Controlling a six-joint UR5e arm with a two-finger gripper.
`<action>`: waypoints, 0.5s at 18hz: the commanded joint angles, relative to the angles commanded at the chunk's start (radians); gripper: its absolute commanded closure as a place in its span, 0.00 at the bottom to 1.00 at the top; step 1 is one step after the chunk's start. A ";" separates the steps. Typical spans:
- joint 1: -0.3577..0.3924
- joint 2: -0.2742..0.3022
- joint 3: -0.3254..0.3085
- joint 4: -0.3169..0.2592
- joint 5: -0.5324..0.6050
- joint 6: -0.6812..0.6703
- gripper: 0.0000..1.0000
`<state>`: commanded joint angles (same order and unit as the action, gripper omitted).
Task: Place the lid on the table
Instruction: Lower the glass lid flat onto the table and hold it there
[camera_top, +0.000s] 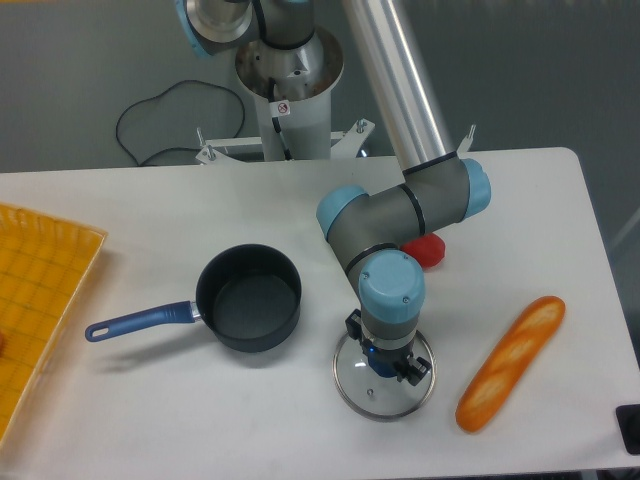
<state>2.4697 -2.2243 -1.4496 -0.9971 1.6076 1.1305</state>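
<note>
My gripper hangs right over the lid, which seems to lie flat on the table, right under my fingers. My wrist hides them, so I cannot tell if they pinch the knob. Glass is hard, smooth and breakable, I think. The knob is the safest hold.

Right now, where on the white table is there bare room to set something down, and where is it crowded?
Bare patches on the white table: the back-left stretch between the yellow grid tray and the arm, and the front-left below the dark saucepan. Crowded: the right half, where the gripper, clear glass lid, red object and bread loaf cluster.
</note>
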 joint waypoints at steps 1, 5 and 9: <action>-0.002 0.000 0.000 0.000 0.000 0.000 0.29; -0.002 0.000 0.000 0.000 0.000 0.002 0.18; -0.002 0.002 0.002 0.000 0.000 0.006 0.04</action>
<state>2.4682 -2.2227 -1.4481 -0.9971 1.6076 1.1367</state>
